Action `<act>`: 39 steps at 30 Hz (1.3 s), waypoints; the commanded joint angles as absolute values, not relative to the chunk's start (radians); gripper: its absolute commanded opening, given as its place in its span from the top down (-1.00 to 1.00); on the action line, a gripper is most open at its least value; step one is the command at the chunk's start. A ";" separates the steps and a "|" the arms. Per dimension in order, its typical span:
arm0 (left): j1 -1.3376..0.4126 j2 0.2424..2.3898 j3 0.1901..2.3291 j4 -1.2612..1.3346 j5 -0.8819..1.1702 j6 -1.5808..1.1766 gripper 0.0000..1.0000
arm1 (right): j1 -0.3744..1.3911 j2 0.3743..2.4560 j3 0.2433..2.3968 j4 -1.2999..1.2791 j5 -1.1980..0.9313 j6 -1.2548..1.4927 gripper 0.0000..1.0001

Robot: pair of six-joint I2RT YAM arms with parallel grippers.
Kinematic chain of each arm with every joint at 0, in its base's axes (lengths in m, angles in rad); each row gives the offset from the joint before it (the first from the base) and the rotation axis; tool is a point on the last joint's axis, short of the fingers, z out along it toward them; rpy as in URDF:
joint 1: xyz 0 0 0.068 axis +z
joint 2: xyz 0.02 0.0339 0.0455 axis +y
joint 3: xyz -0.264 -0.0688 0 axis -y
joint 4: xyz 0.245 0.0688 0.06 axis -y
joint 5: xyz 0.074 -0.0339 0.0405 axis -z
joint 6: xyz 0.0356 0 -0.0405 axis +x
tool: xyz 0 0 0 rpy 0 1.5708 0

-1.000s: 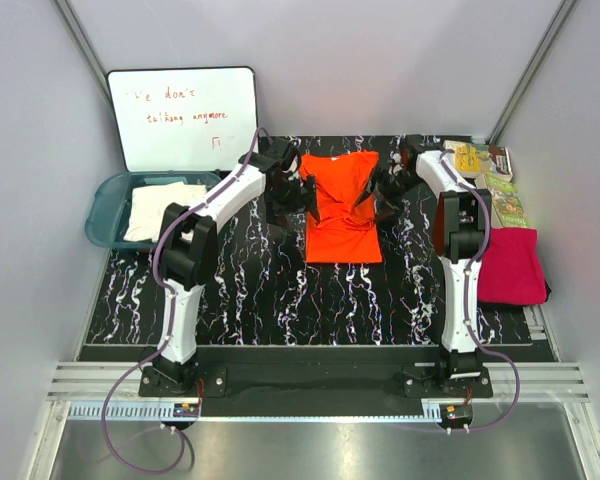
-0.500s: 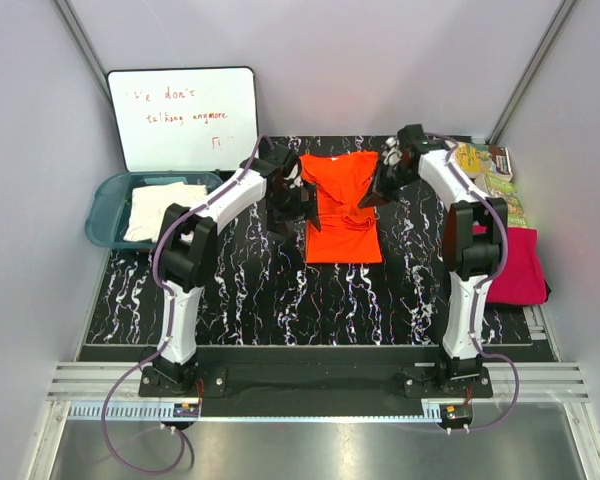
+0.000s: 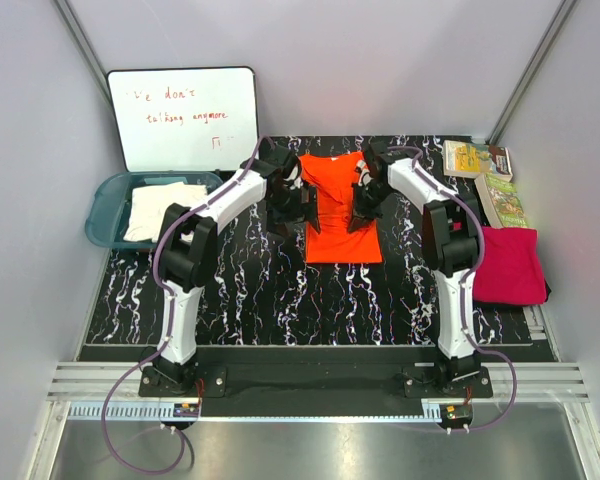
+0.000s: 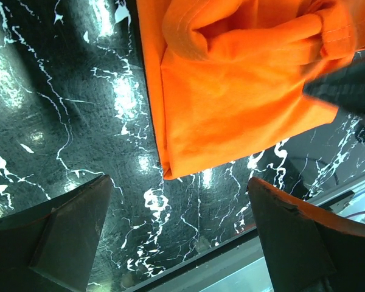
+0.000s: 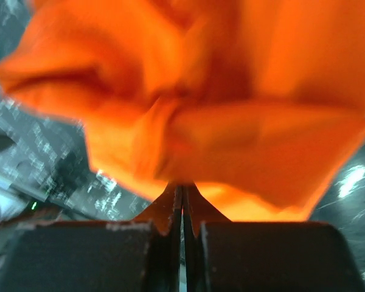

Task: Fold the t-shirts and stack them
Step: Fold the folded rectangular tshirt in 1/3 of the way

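Right gripper (image 5: pixel 182 193) jaws pressed together, pinching bunched orange t-shirt (image 5: pixel 243 140) at their tips. Left gripper (image 4: pixel 177 201) jaws spread wide, shirt corner just ahead of them over worktop (image 4: pixel 61 109).

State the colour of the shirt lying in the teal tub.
Cream-white; the shirt shows best in the top external view.

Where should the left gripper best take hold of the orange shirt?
Grip the orange shirt at its left edge, low from the left: folded layers lie flat on the table there, ahead of the open left gripper; the right gripper pinches the opposite side.
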State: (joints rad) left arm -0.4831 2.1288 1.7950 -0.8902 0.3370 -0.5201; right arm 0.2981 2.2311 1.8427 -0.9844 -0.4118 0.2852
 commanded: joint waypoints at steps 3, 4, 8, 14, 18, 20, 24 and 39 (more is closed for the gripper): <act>-0.469 2.074 1.784 -0.890 0.357 -0.494 -0.98 | 0.291 2.321 2.023 -1.020 -0.211 0.296 1.00; -0.468 2.071 1.778 -0.888 0.356 -0.491 -0.98 | 0.291 2.329 2.043 -1.022 -0.196 0.301 1.00; -0.465 2.060 1.752 -0.891 0.353 -0.483 -0.98 | 0.291 2.359 2.164 -1.012 -0.121 0.342 1.00; -0.463 2.054 1.730 -0.893 0.364 -0.474 -0.98 | 0.291 2.356 2.200 -0.902 -0.034 0.390 1.00; -0.463 2.051 1.715 -0.893 0.367 -0.466 -0.98 | 0.293 2.315 2.186 -0.859 -0.054 0.400 1.00; -0.463 2.051 1.706 -0.893 0.365 -0.462 -0.98 | 0.293 2.275 2.155 -0.859 -0.086 0.390 1.00; -0.462 2.057 1.706 -0.893 0.365 -0.456 -0.98 | 0.295 2.192 2.059 -0.859 -0.149 0.365 1.00; -0.448 2.062 1.723 -0.893 0.356 -0.437 -0.98 | 0.302 2.100 1.802 -0.857 -0.233 0.333 1.00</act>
State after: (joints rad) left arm -0.4583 2.1159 1.7077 -0.8974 0.3401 -0.4587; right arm 0.2928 2.0693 1.8107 -0.8749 -0.1902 0.3485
